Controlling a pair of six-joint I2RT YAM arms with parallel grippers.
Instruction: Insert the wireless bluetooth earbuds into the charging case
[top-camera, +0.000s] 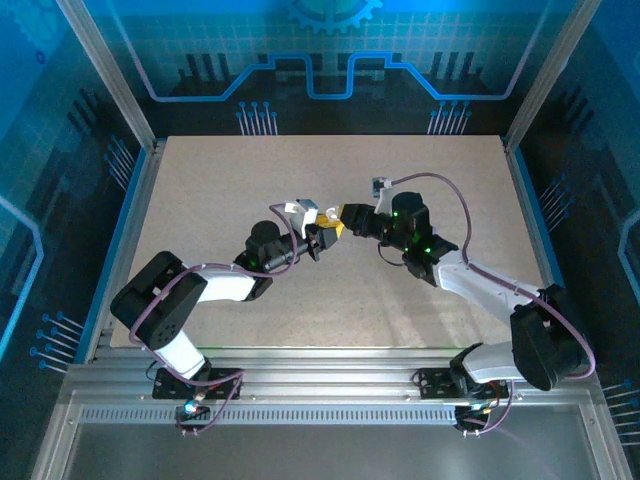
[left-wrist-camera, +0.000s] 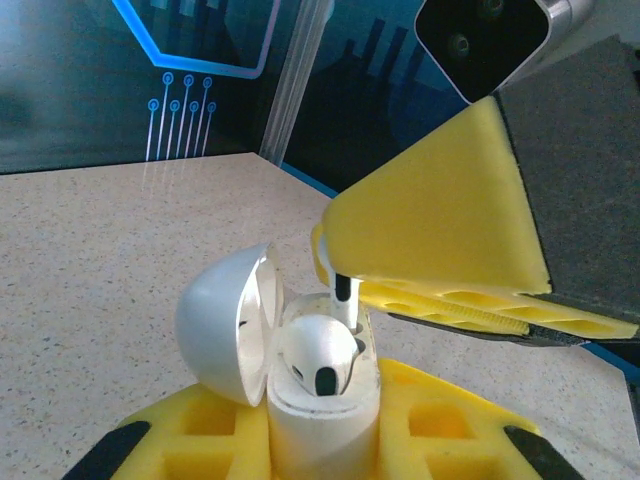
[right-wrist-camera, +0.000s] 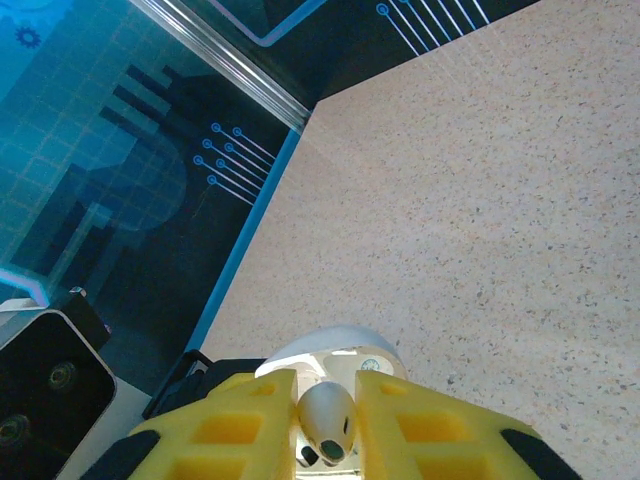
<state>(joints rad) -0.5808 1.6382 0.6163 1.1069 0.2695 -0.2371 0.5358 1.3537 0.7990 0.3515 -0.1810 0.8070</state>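
**A:** Blue-lit panels on the back wall (top-camera: 320, 40), a speckled table (top-camera: 330, 180) below, and two arms meeting over its middle. Where is the risk?

**B:** In the meeting itself. The left hand (top-camera: 326, 236) is clamped on the charging case (left-wrist-camera: 325, 425), holding it upright with the lid (left-wrist-camera: 215, 325) swung open to one side. The right hand (top-camera: 350, 218) sits directly above it, narrow, with the second earbud (right-wrist-camera: 327, 418) pinched between its yellow fingers (left-wrist-camera: 440, 210).

**A:** And the other one?

**B:** The seated earbud (left-wrist-camera: 320, 362) is already down in its well (bulb up, dark patch facing the left wrist camera). The second one's stem (left-wrist-camera: 343, 290) points into the slot beside it, but I can't tell how deep it has gone.

**A:** So if it is let go too early?

**B:** I'd expect it to tip, ride up on its neighbour or wedge crooked, and then the lid wouldn't close. A piece that small and smooth could also cling to one finger and be lifted back out. And pressing down off-line could twist the case in the left hand's grip.
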